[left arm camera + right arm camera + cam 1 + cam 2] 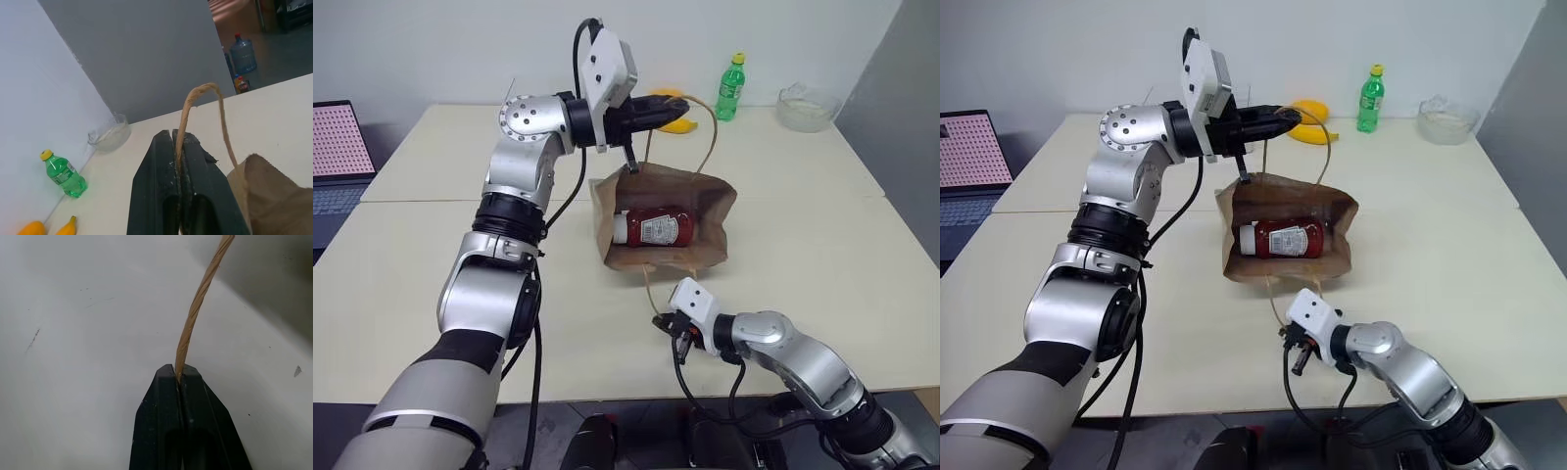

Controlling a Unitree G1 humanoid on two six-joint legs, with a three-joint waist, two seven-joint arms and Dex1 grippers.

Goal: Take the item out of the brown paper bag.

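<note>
- Right gripper [1299,364]: sat nearest, at about 6 o'clock from the bag. Its fingers were pressed together on the near handle [198,303], a twisted tan cord that ran from the fingertips up toward the bag's near edge.
- Brown paper bag [1332,262]: lay on the white table [1449,245], mouth spread wide between the two handles, so the interior was visible from above.
- Item [1285,238]: rested on its side inside the bag. It appeared as a glossy red bottle with a white cap and a printed label, cap toward 9 o'clock. It had not left the bag.
- Left gripper [677,105]: held above the bag's far edge, at about 12 o'clock from it. Its fingers were clamped shut on the far handle [195,95], whose loop arched up out of the fingertips and fell to the paper.
- Recommended practice: keep both handles taut and pulled in opposite directions, so the mouth stays open. Both grippers were occupied, so one must release before reaching for the item; releasing the near handle probably costs less, since the raised far handle keeps the bag open.
- Risk: lifting the far handle too high may tip the bag and roll the item deeper.
- Background, about 1 o'clock: green bottle [731,87], clear bowl [806,108], yellow fruit [1310,119].
</note>
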